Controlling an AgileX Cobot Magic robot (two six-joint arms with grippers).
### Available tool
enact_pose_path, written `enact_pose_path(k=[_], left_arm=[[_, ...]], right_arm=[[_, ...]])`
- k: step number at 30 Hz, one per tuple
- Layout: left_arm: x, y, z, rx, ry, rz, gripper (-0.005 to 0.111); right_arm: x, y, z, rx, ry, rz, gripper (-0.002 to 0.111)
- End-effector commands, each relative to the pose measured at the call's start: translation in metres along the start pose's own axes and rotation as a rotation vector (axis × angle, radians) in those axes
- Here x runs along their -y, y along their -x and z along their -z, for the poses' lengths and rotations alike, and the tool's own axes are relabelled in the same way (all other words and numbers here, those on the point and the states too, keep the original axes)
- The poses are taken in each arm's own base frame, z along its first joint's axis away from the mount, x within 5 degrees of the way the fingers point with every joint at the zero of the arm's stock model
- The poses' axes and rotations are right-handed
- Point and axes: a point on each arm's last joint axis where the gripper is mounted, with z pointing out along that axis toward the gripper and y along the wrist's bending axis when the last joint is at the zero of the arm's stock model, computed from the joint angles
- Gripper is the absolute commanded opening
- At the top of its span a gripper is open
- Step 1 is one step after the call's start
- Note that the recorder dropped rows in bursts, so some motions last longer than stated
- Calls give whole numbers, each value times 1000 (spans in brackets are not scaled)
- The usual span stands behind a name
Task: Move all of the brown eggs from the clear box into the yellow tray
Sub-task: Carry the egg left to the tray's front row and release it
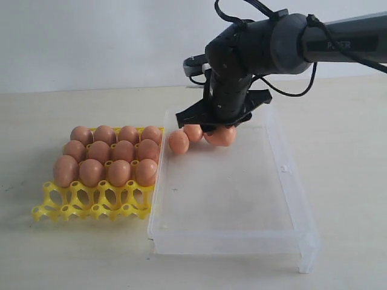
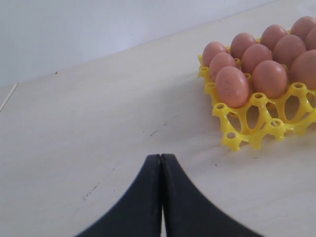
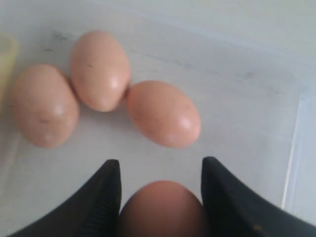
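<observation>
The right claw (image 3: pixel 160 159) is black, with two broad, finely ribbed fingers (image 3: pixel 106 197). It is pinching one brown egg (image 3: pixel 160 207), which fills the gap so that a finger presses on each side. The egg is smooth, oval and orange-brown.

Just beyond the fingertips, three more brown eggs (image 3: pixel 100 69) lie on their sides in a loose cluster. Two of them touch end to end, and the third rests against the middle one. Their shells are glossy, with a few fine dark specks. None sits between the fingers and the pinched egg.

All four are at the far end of the clear box (image 1: pixel 230 241), a large, shallow, see-through plastic rectangle with raised walls and a jutting rim. The rest of its floor is bare. The black arm (image 1: pixel 266 42) reaches down into it from the right.

Just beside the box's left wall lies the yellow tray (image 1: pixel 91 205), a bright plastic lattice of round cups and pegs. Twelve tray eggs (image 1: pixel 123 151) fill three rows of four. The nearest row of cups is empty.

The left claw (image 2: pixel 161 157) has its fingers pressed together, holding nothing. It is over the pale, faintly scuffed counter (image 1: pixel 338 151), apart from a corner of the tray.
</observation>
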Motion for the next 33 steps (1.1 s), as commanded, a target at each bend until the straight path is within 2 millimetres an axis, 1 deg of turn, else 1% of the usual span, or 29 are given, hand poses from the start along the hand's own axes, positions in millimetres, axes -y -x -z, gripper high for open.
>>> enact_pose_path(k=[1,4,9,12,18,20,23,25,27,29,33], left_arm=[[0,2,1,17,-2,4,0],[0,2,1,17,-2,4,0],[0,2,1,17,-2,4,0],[0,2,1,17,-2,4,0],[0,2,1,17,-2,4,0],[0,2,1,17,-2,4,0],[0,2,1,17,-2,4,0],[0,2,1,17,-2,4,0],[0,2,1,17,-2,4,0],[0,2,1,17,-2,4,0],[0,2,1,17,-2,4,0]], right_arm=[[-14,-4,17,124,74,86,0],[-14,-14,20,171,119,69,0],[-11,-30,21,188,147,76,0],[-10,-36,20,190,155,80,0],[-10,-38,21,182,153,79,0],[-9,-37,24,190,156,77,0],[-10,-33,35,247,180,97,0],[-21,-33,45,340,231,181,0],[-38,-37,52,429,296,258,0],[-53,-42,56,492,346,319,0],[-79,-52,54,554,413,392,0]])
